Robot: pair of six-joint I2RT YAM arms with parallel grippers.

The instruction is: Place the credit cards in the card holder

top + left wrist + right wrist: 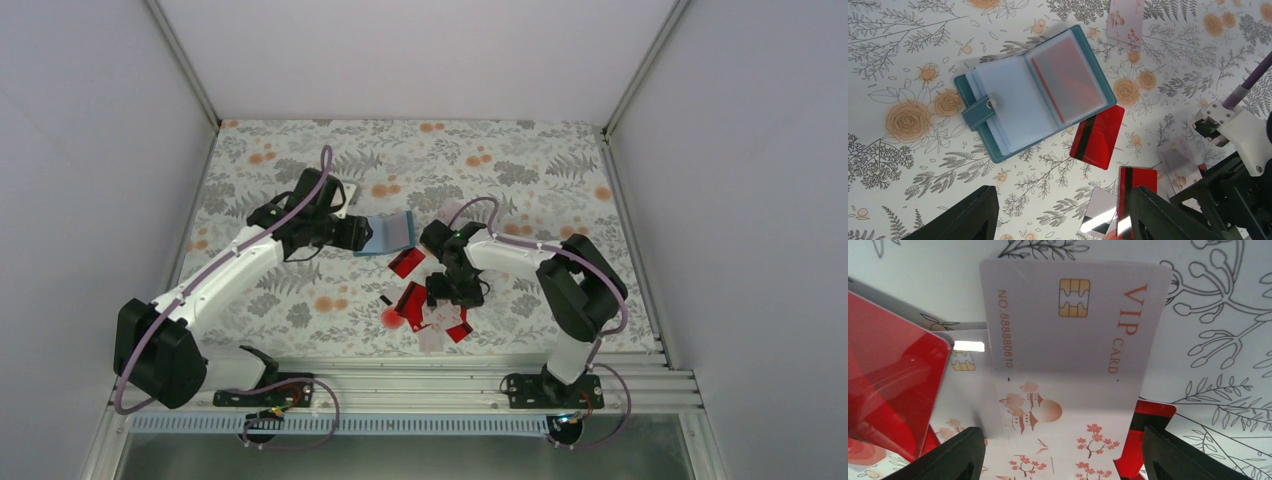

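Three white walls | floral table | credit cards strewn front-centre

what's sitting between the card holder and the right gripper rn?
One red card with a black stripe, lying flat right beside the open card holder, on the right gripper's side. Top view shows it; left wrist view shows it closer.
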